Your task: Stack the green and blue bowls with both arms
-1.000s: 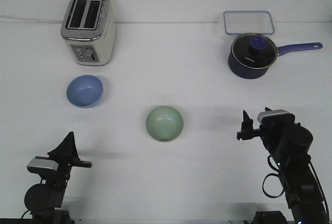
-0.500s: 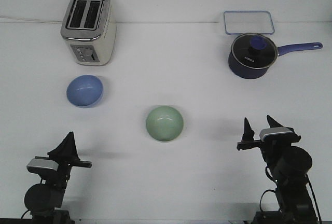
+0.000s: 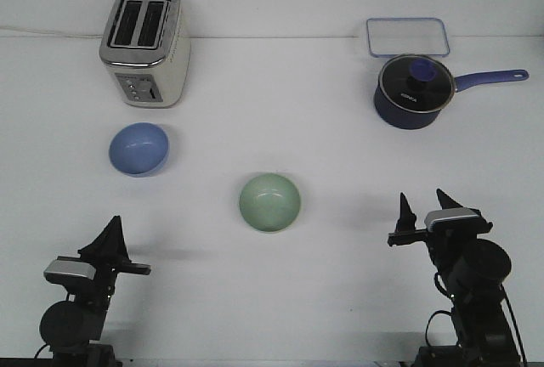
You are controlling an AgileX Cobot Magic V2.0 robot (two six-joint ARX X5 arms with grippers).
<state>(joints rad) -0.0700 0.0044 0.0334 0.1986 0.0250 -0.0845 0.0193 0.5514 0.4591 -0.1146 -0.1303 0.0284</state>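
The pale green bowl (image 3: 269, 202) sits upright near the table's middle. The periwinkle blue bowl (image 3: 138, 148) rests upright at the left, in front of the toaster. My left gripper (image 3: 112, 229) hovers low at the front left, well short of the blue bowl. It shows as one black pointed shape, so its jaws cannot be read. At the front right, my right gripper (image 3: 424, 202) is open, two separate tips pointing up with nothing between them. It stands to the right of the green bowl and nearer the front, apart from it.
A silver toaster (image 3: 144, 44) stands at the back left. At the back right is a dark blue saucepan (image 3: 412, 91) with a glass lid and a long handle pointing right. A clear rectangular container (image 3: 407, 36) lies behind the saucepan.
Over the last second the right arm barely moved, and its two fingertips stayed apart. The left arm and both bowls have not moved.
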